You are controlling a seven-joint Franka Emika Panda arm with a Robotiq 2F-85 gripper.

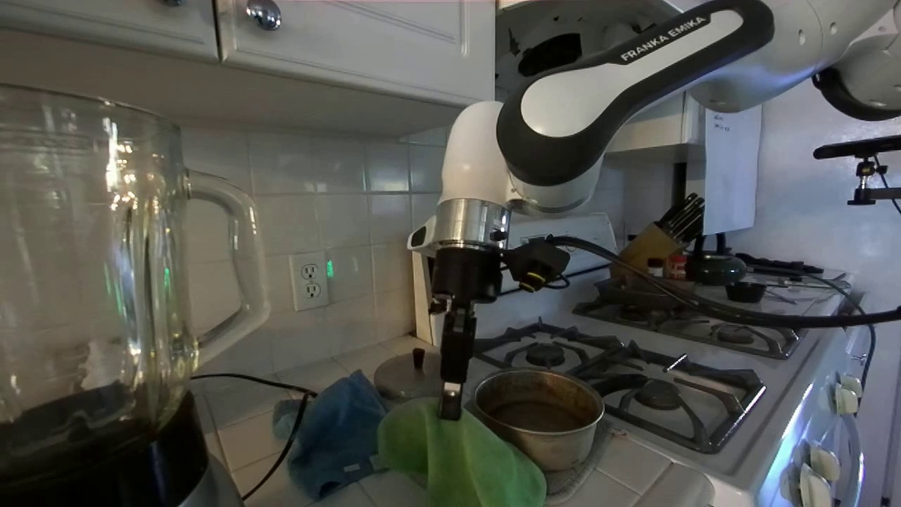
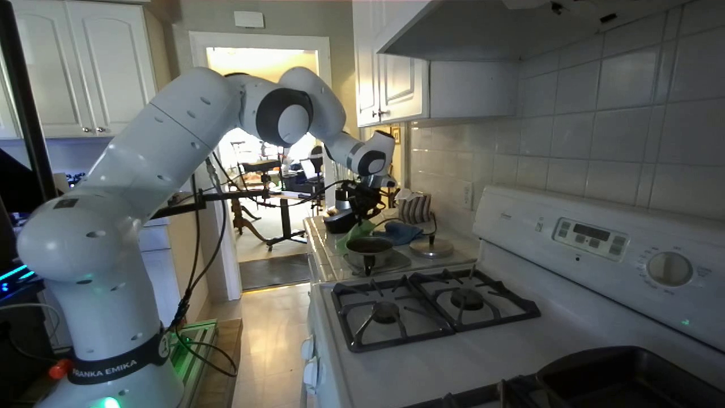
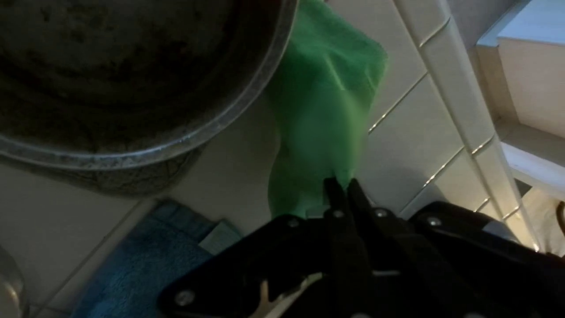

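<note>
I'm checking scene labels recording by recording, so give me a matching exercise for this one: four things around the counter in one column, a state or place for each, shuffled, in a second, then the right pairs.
Things
1. green cloth
2. blue cloth
3. saucepan
4. lid

States or places
A. lying with its knob upward
B. pinched in the claw
C. uncovered, its handle toward the stove
D. lying rumpled on the tiled counter, not gripped

Right pairs
1-B
2-D
3-C
4-A
</note>
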